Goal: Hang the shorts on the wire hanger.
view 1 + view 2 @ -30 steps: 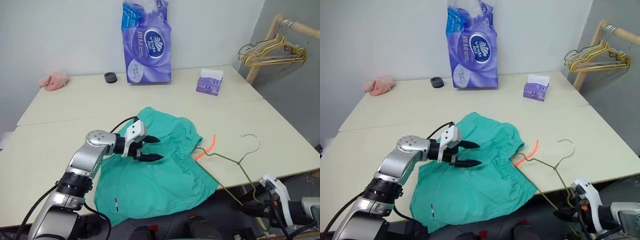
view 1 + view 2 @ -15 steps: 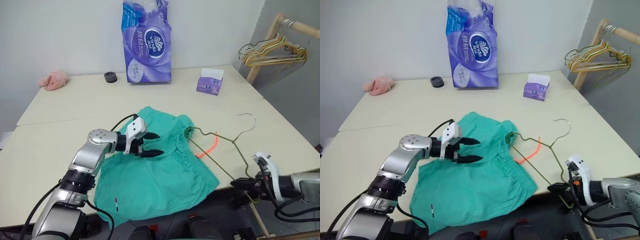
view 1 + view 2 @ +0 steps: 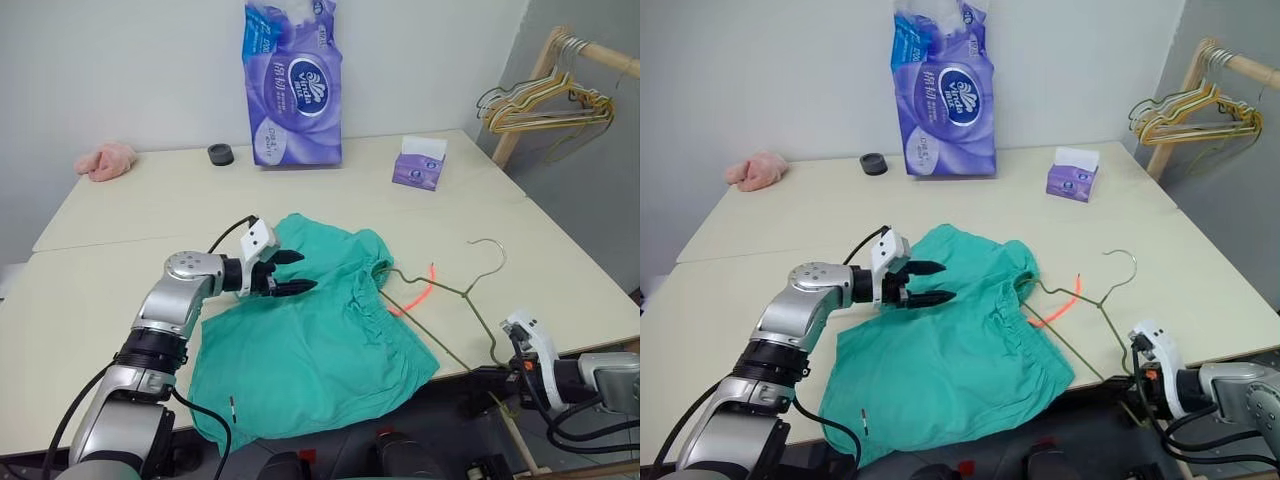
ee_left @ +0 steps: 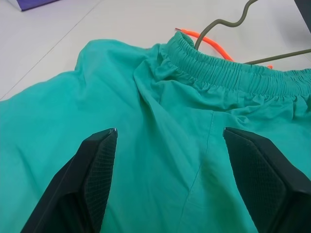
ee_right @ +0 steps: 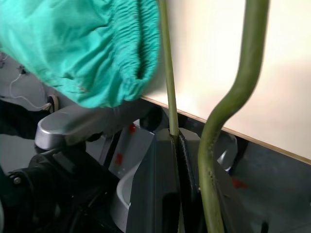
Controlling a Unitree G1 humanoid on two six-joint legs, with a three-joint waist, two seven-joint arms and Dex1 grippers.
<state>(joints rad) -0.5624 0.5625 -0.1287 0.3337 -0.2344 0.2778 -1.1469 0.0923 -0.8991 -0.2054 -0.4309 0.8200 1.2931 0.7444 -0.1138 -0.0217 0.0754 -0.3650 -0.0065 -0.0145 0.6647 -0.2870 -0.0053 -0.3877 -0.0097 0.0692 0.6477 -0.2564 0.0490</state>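
Jaws on my left gripper (image 3: 300,272) stand spread over the shorts (image 3: 320,345). My right gripper (image 3: 497,378) pinches the wire hanger (image 3: 440,290) at the desk (image 3: 120,240) edge.

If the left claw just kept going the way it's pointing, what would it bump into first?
Most likely the teal shorts: the open left claw hovers just above the fabric, angled slightly down toward the gathered waistband. The wire hanger lies beyond that. Depth is hard to judge.
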